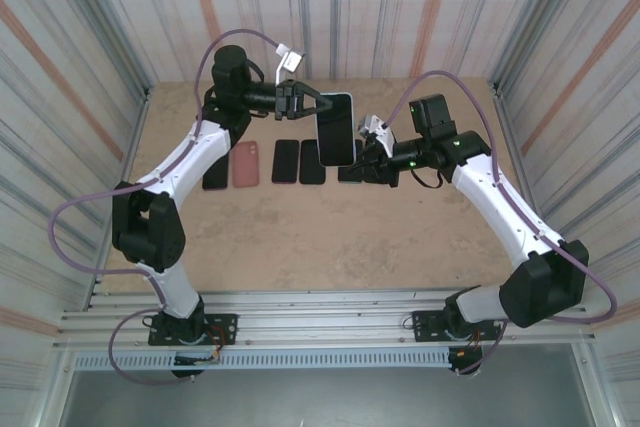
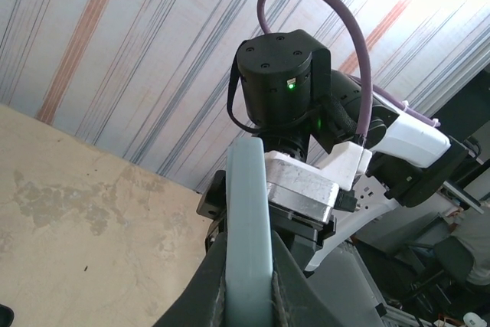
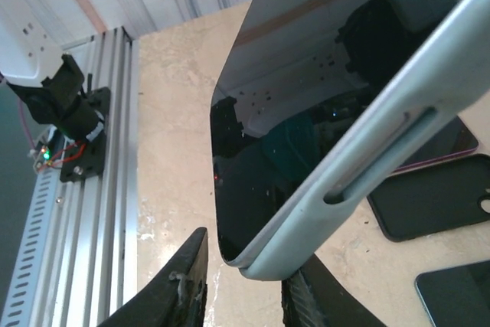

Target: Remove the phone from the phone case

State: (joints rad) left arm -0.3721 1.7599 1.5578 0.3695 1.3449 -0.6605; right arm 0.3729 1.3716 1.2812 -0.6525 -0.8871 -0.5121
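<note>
The phone (image 1: 336, 127), dark screen up, sits in its pale blue-grey phone case (image 3: 367, 166) and is held up above the table. My left gripper (image 1: 316, 107) is shut on the case's far edge; in the left wrist view the case edge (image 2: 249, 220) stands clamped between both fingers. My right gripper (image 1: 366, 152) is at the phone's near right corner. In the right wrist view its jaws (image 3: 245, 285) stand open astride that corner: one finger (image 3: 180, 289) is clear of the black screen (image 3: 291, 112), the other finger (image 3: 321, 300) lies under the case's back.
A row of phones lies on the table below: a pink case (image 1: 246, 164), black ones (image 1: 286, 160) (image 1: 312, 160) and one at the left end (image 1: 215, 172). Dark phones (image 3: 436, 204) lie near my right gripper. The aluminium rail (image 3: 76, 212) runs along the near edge.
</note>
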